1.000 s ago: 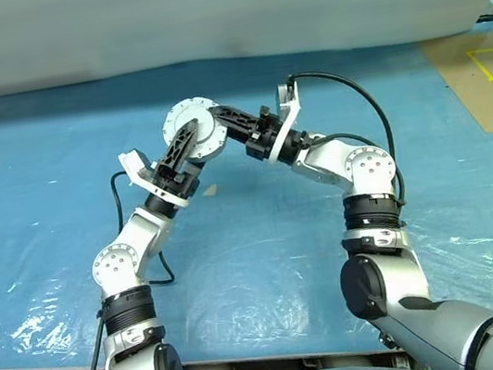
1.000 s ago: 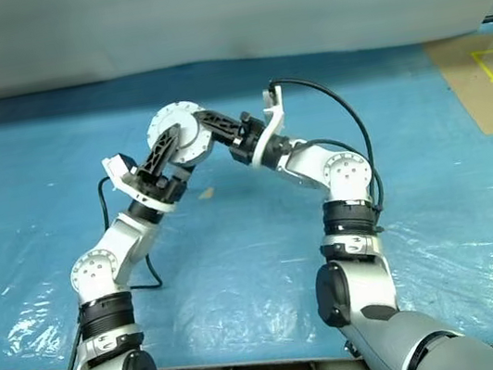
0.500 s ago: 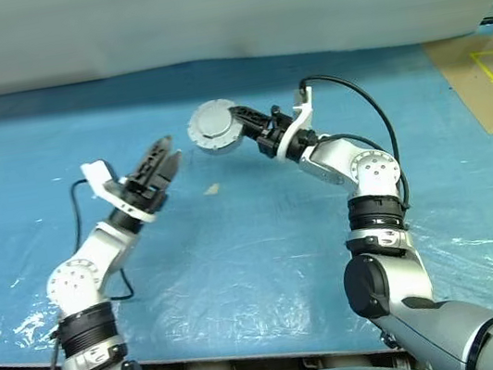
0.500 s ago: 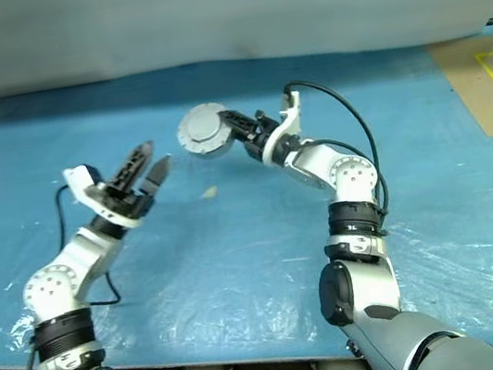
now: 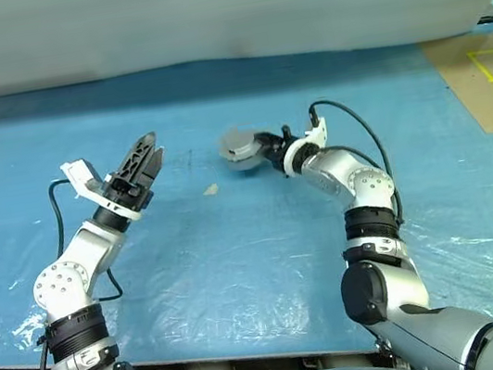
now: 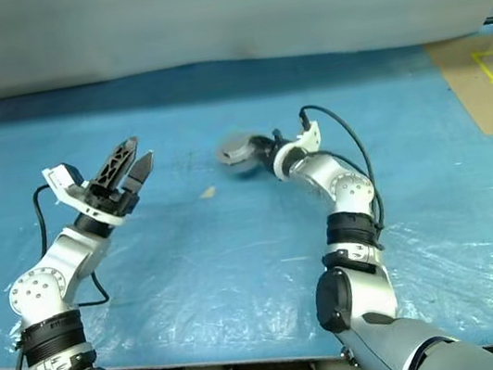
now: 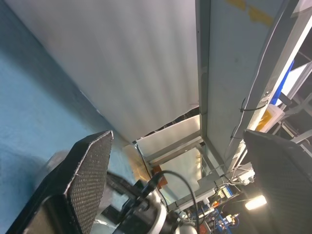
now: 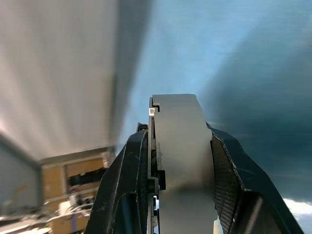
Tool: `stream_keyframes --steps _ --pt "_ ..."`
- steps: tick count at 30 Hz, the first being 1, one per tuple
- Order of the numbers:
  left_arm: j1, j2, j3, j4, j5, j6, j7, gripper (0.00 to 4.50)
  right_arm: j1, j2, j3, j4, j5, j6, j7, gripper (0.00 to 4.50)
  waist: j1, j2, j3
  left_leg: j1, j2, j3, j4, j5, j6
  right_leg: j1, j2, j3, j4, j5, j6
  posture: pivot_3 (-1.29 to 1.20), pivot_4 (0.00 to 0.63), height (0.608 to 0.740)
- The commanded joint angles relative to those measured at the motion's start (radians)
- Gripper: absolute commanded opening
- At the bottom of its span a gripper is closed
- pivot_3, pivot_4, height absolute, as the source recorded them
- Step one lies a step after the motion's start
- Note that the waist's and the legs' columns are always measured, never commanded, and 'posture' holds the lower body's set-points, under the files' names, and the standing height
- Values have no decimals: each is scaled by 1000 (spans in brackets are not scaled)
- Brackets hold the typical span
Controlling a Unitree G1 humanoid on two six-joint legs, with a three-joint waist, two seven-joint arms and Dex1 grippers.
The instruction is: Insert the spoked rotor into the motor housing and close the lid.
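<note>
Right gripper [image 5: 260,149] holding the closed motor housing [image 5: 240,146] low over the blue sheet [image 5: 238,252]

The left gripper [image 5: 143,156] is hanging nearer, raised above the sheet with its two black fingers [image 7: 85,178] spread wide and nothing between them; a small pale scrap [image 5: 211,189] is lying on the sheet between it and the right gripper. Beyond, the right gripper is reaching forward and clamping its fingers [image 8: 127,185] on the flat faces of the round silver housing, lid [image 8: 151,141] seated on one side, the can tilted and close to the sheet, well apart from the left gripper
</note>
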Motion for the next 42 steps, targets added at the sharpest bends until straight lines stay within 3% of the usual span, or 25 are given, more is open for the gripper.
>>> stream_keyframes --steps 1,12,16,17,22,24,25,31,39,42 --pt "-28 17 1 -20 1 -12 -5 4470 14 -28 35 -31 -11 34 44 1328 0 0 0 0 0 0 0 0 0 0 0 0 0 0 0 0 150 740" --pt "-10 36 -57 -83 29 21 -32 4470 168 -127 218 -157 -127 114 215 1328 3 0 0 9 0 0 0 0 0 9 -1 1 0 0 1 0 150 740" --pt "69 123 -214 -166 215 -4 -156 4470 220 -176 286 -225 -176 110 301 1328 4 0 0 10 0 0 0 0 0 9 -1 1 -1 0 1 0 150 740" --pt "90 148 -260 -188 275 -34 -195 4500 231 -186 293 -234 -182 112 310 2054 5 0 0 10 0 0 -1 0 0 10 -1 1 -1 0 1 0 150 740" --pt "147 270 -457 -193 600 -266 -400 4500 249 -213 289 -268 -167 132 394 3644 4 0 0 11 0 0 -1 0 0 10 0 2 -3 0 2 0 150 740" --pt "141 290 -488 -160 672 -342 -458 4500 247 -214 280 -268 -165 146 400 4356 3 0 0 12 0 1 -1 0 0 10 0 2 -3 0 2 0 150 740" --pt "136 293 -491 -147 692 -369 -478 4500 247 -216 286 -274 -166 152 412 4477 3 0 0 12 0 1 -1 0 0 10 0 2 -3 0 2 0 150 740" --pt "114 308 -513 -65 847 -573 -583 4500 272 -248 324 -399 -191 117 516 4477 0 1 0 13 0 1 -1 0 0 11 -1 3 -3 0 1 0 150 740" --pt "88 272 -468 -39 827 -554 -581 4500 293 -368 412 -543 -353 -57 661 4477 0 1 0 11 0 2 -1 0 0 10 -1 3 -3 0 1 0 150 740" --pt "85 264 -467 -36 835 -562 -580 4500 303 -473 643 -597 -602 -200 744 4477 -5 1 0 12 0 2 -1 0 0 10 -1 3 -3 0 0 0 150 740"
